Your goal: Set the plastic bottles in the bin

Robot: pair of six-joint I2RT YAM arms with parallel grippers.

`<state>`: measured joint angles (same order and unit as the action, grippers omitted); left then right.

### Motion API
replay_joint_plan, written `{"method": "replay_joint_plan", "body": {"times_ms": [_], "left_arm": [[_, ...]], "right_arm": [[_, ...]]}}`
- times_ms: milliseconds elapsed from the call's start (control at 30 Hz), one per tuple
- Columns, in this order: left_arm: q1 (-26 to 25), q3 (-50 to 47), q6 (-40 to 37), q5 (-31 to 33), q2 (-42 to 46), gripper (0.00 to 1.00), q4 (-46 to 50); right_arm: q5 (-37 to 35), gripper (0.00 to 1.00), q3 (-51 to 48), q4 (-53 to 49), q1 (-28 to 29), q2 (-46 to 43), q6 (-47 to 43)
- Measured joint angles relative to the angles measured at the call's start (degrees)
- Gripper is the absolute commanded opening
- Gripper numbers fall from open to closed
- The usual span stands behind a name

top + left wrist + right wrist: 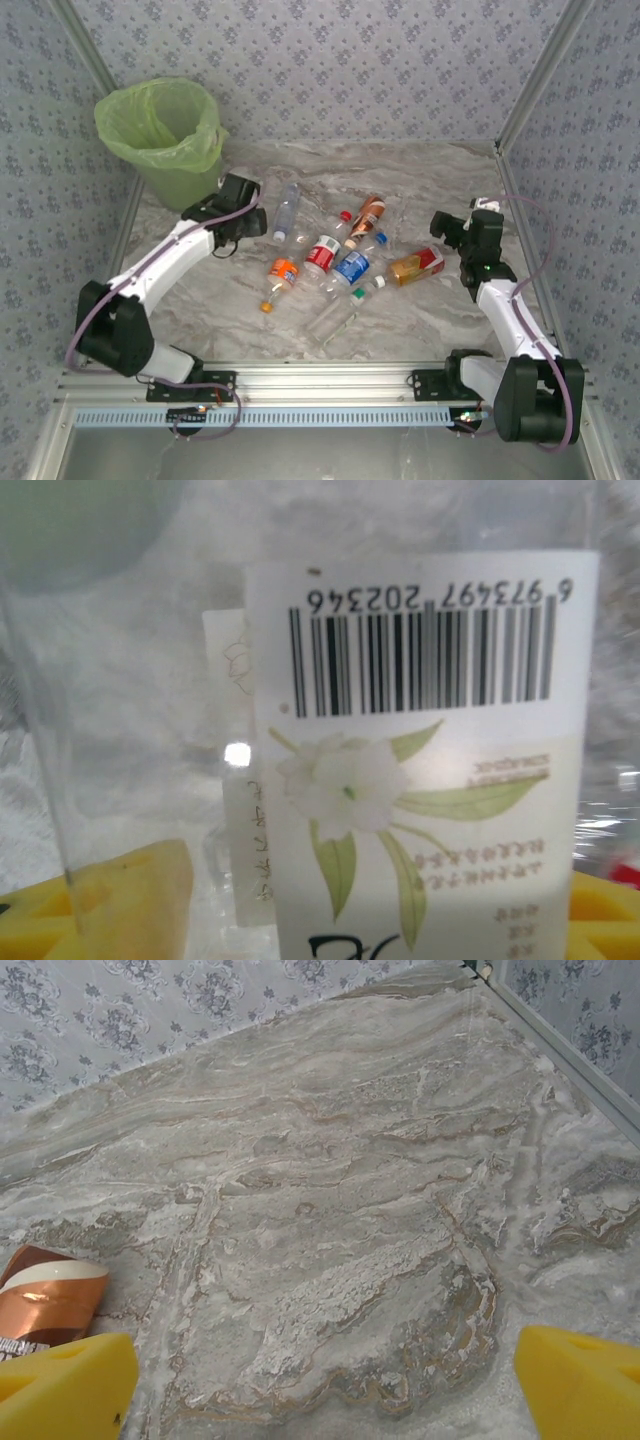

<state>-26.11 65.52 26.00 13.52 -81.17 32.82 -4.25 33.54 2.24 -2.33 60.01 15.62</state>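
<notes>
Several plastic bottles lie in a loose heap mid-table: a clear bottle (287,212), an orange-labelled one (282,272), a red-labelled one (322,254), a blue-labelled one (352,266), a brown one (368,216), an orange-red one (415,265) and a bare one with a green cap (335,315). My left gripper (258,222) holds a white-labelled bottle (420,730) above the table, gripped between its yellow pads (130,900). My right gripper (447,228) is open over bare table, right of the heap. The green-lined bin (165,135) stands at the far left.
Patterned walls with metal corner posts (535,75) close in the marble table (330,1190). The end of a brown bottle (45,1295) lies at the left edge of the right wrist view. A metal rail (330,378) runs along the near edge between the arm bases.
</notes>
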Motion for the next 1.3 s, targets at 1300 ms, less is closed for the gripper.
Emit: {"method": "replay_joint_plan", "body": {"times_ms": [1300], "left_arm": [[20.55,28.13,-7.98,4.13,-7.76,0.44,-25.29]], "right_arm": [[2.32,0.99,-1.53,-2.78,0.39,-4.98,3.52]]}}
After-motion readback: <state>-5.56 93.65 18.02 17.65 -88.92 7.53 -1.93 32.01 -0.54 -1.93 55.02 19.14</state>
